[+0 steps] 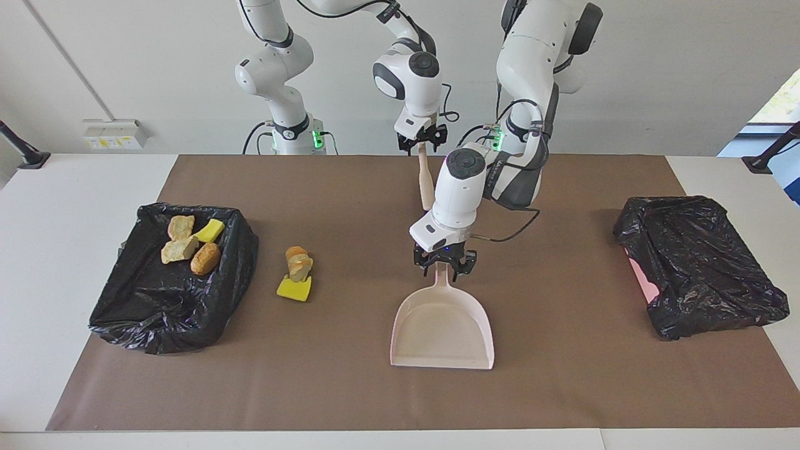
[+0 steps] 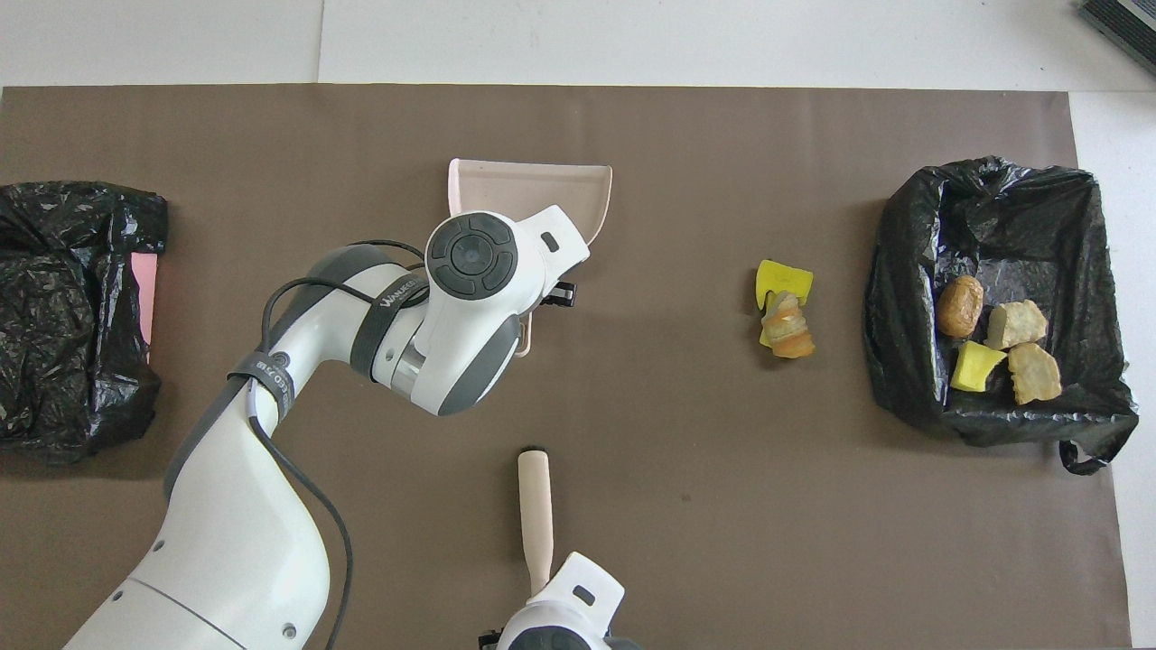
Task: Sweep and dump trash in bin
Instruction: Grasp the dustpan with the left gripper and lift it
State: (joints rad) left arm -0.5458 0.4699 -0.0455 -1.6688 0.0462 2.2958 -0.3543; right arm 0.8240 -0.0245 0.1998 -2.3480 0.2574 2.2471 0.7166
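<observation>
trash (image 1: 297, 273) lies in two places on the brown mat (image 1: 350, 394): a small pile of a yellow sponge chunk with bread pieces on it sits just beside the open bin (image 1: 164, 312) at the right arm's end of the table, and four more lumps (image 1: 190, 242) lie inside that bin. left gripper (image 1: 443, 265) is down at the handle of the pink dustpan (image 1: 442, 328) at mid-table, one finger on either side of it; whether it is clamped i cannot tell. right gripper (image 1: 422, 142) is at the top end of the brush (image 1: 426, 184), whose bristles rest on the mat; its grip i cannot tell. another black bag (image 1: 700, 269) lies at the left arm's end.
</observation>
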